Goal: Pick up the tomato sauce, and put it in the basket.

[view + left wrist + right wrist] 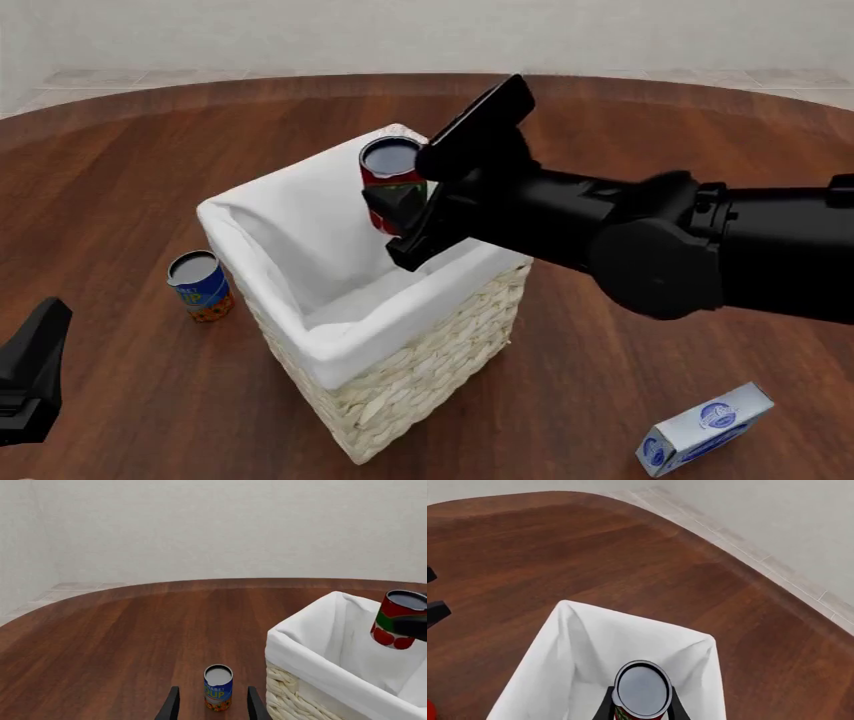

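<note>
Red tomato sauce (391,178) sits clamped in the right gripper (416,198) above the basket (400,370). Left gripper (212,706) fingers stand apart, facing the blue-and-orange can (218,688) beside the basket.

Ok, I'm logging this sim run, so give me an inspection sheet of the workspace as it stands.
Surface: dark wooden table, round-edged.
Job's things: tomato sauce held upright over the open basket, not yet released.
Clutter: blue-and-orange can standing left of the basket; blue-and-white carton lying near right.
Grippers: right gripper shut on the tomato sauce; left gripper open, low, facing the blue-and-orange can.
Cables: nothing seen.
Surroundings: pale wall, tiled floor.
</note>
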Controlling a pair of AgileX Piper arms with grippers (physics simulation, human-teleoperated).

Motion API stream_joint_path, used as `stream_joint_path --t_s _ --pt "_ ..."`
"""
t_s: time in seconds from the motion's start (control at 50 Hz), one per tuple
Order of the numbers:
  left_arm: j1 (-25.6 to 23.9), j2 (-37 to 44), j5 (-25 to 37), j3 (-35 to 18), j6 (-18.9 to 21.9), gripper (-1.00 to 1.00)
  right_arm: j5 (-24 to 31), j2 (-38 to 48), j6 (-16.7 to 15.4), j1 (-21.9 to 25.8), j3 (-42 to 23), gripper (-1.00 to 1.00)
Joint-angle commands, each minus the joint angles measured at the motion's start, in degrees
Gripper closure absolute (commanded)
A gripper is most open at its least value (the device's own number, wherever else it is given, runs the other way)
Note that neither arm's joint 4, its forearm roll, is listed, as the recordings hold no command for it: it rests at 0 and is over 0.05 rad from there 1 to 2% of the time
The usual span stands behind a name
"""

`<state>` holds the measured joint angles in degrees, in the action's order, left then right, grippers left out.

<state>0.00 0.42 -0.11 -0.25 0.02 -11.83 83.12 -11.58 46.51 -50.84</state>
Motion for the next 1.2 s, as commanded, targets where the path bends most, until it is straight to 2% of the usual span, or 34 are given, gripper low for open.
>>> stream_joint_path --t_s 0.02,1.0,1.02,1.2 --pt "-0.01 0.0 0.0 0.0 0.01 -1.0 -0.51 1.63 0.9 0.47 -0.98 1.0" --pt "0.0 0.0 0.0 0.0 0.0 -1.0 -2.3 5.77 0.78 1.55 -1.8 1.0" --pt "-0.01 0.0 0.0 0.0 0.01 -1.0 -2.33 5.78 0.62 1.26 -1.78 -1.0" --pt "0.01 0.0 0.0 0.0 0.01 -1.0 -1.9 5.39 0.41 1.33 -1.86 -1.0"
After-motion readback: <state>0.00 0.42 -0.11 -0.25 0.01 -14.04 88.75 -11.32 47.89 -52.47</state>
